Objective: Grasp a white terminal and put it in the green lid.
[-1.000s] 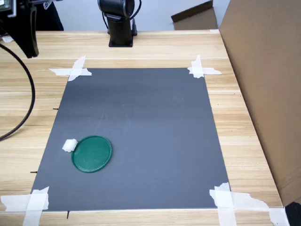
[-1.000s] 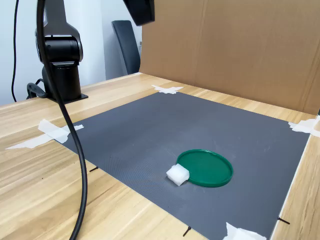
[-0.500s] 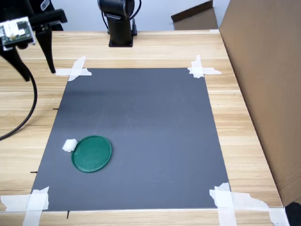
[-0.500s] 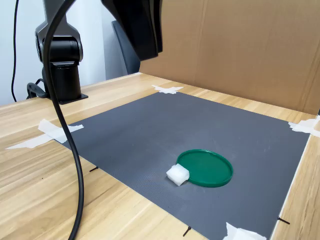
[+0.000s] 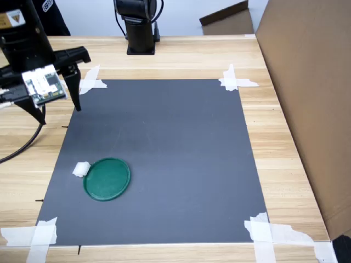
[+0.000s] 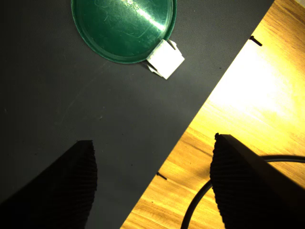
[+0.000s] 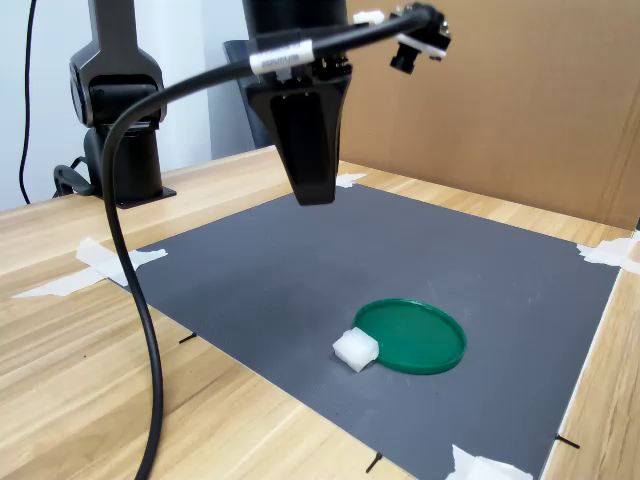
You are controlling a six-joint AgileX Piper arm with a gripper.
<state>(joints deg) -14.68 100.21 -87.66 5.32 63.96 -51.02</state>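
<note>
Resting spot: white terminal point(image 5: 81, 169) on the dark mat point(image 5: 164, 142), touching the rim of the green lid point(image 5: 107, 178) on the first exterior view's left.
Terminal look: small, blocky, plain white, squarish face in the wrist view.
Lid look: flat, round, glossy, low rim.
Writing: none legible.
Gripper point(image 5: 59, 105): raised, fingers wide apart, holding nothing.

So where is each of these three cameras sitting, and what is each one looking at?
First exterior view: high up, opposite the arm's base, looking down on the grey mat; the gripper hangs at the first exterior view's left.
Second exterior view: low at a table corner, looking across the mat; base and fingers show.
Wrist view: on the arm, looking down between two dark fingers.
All three show the green lid with the white terminal touching its rim.
</note>
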